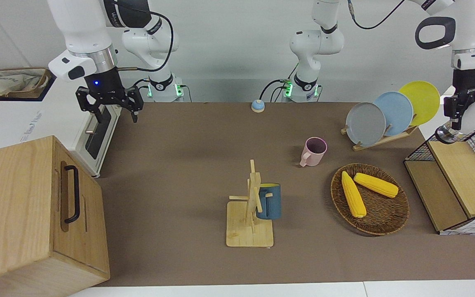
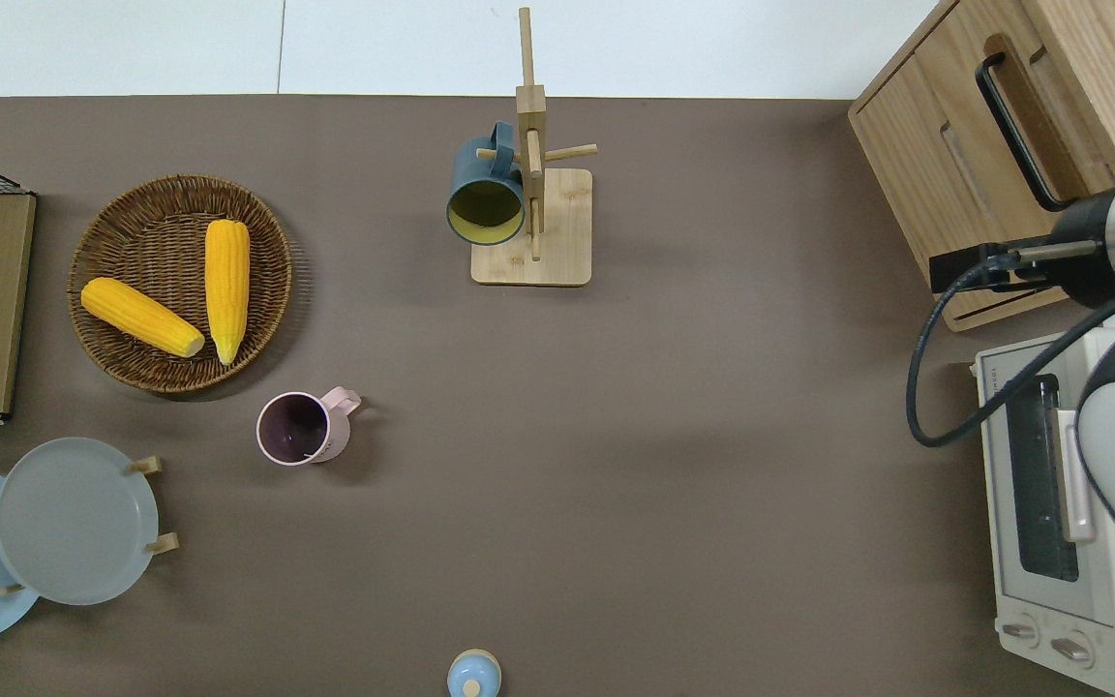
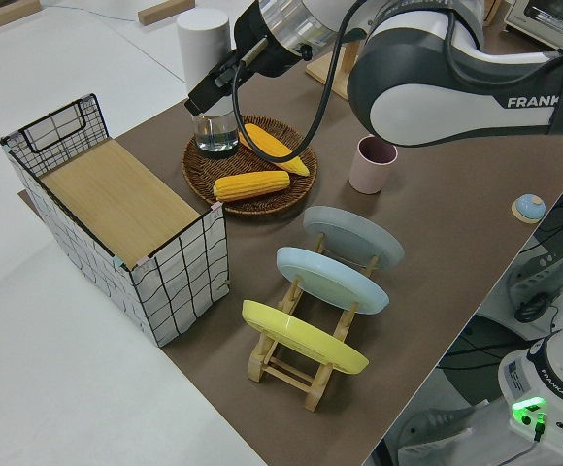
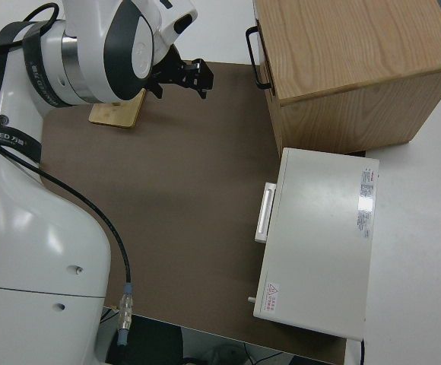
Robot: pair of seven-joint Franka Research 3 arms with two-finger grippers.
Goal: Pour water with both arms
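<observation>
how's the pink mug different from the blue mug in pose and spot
The pink mug stands upright on the table, mouth up; the blue mug hangs by its handle on the wooden mug rack, mouth tilted up. The pink mug is nearer to the robots and purple inside; the blue mug is yellow inside. Both have one handle, and no gripper touches either.

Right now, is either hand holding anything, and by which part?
The left hand holds a clear glass bottle with a tall white cap, gripped around its middle. The right hand holds nothing.
</observation>
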